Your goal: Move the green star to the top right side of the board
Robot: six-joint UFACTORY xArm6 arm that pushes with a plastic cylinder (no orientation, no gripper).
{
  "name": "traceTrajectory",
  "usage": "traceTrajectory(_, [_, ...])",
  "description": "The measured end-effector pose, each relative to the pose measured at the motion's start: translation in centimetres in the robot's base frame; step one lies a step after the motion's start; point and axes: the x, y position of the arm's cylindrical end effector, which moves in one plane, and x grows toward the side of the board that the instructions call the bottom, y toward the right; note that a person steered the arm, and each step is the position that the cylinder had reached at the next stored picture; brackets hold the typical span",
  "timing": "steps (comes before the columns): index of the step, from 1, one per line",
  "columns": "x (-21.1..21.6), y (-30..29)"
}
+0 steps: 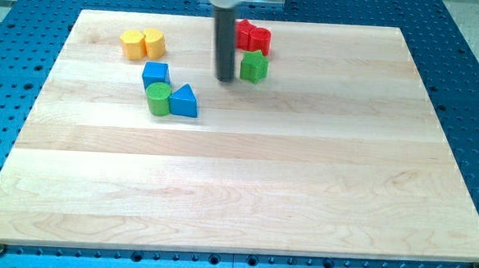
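The table [236, 191] fills nearly the whole view, pale wood, with a blue perforated bench [474, 48] showing all around its edge; little more of the room is visible. Most of the wood is bare, and every block sits up near twelve o'clock.

My rod comes down from the top edge, and my tip [225, 79] rests just at nine o'clock of the green star [254, 67], close beside it, though I can't tell if it touches. There's no claw on me at all, only this rod, so nothing is held; I can only shove.

The star stands a little right of top centre, with two red blocks [254, 37] tight at its twelve o'clock. By my reckoning the job is barely started: the top right corner is well apart, out towards two o'clock, and the whole push along three o'clock remains.

Off to nine o'clock of me: a blue cube [156, 73], a blue triangle [184, 101], a green cylinder [158, 98], and two yellow blocks [142, 43] at ten.
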Motion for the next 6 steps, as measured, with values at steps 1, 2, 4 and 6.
traceTrajectory(1, [-4.6, 6.6])
traceTrajectory(2, [-3.4, 3.0])
traceTrajectory(4, [-8.2, 11.1])
traceTrajectory(6, [-0.6, 6.8])
